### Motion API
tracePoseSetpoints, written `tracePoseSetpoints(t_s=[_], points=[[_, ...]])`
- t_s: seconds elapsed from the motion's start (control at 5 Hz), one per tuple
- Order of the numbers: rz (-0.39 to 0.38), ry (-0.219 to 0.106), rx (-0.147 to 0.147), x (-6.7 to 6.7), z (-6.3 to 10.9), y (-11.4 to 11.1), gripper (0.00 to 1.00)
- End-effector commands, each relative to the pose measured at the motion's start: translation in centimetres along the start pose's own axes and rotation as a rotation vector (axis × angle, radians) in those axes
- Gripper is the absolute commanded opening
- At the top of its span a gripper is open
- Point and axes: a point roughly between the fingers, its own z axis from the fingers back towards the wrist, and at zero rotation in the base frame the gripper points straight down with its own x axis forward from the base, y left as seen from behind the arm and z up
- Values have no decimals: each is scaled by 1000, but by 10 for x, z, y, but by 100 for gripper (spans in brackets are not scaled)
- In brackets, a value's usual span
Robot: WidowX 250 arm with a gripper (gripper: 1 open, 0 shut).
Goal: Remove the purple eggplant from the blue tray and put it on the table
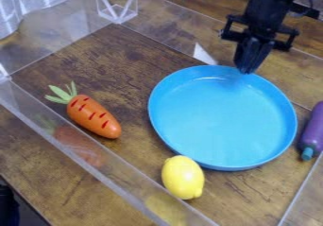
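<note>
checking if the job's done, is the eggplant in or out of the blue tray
Out: the eggplant lies on the table, beyond the rim of the blue tray.
</note>
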Motion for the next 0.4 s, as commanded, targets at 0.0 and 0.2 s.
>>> tracePoseSetpoints(t_s=[0.0, 0.2], points=[[33, -76, -105, 4, 46, 9, 0], [36, -73, -95, 4, 33, 3, 100]])
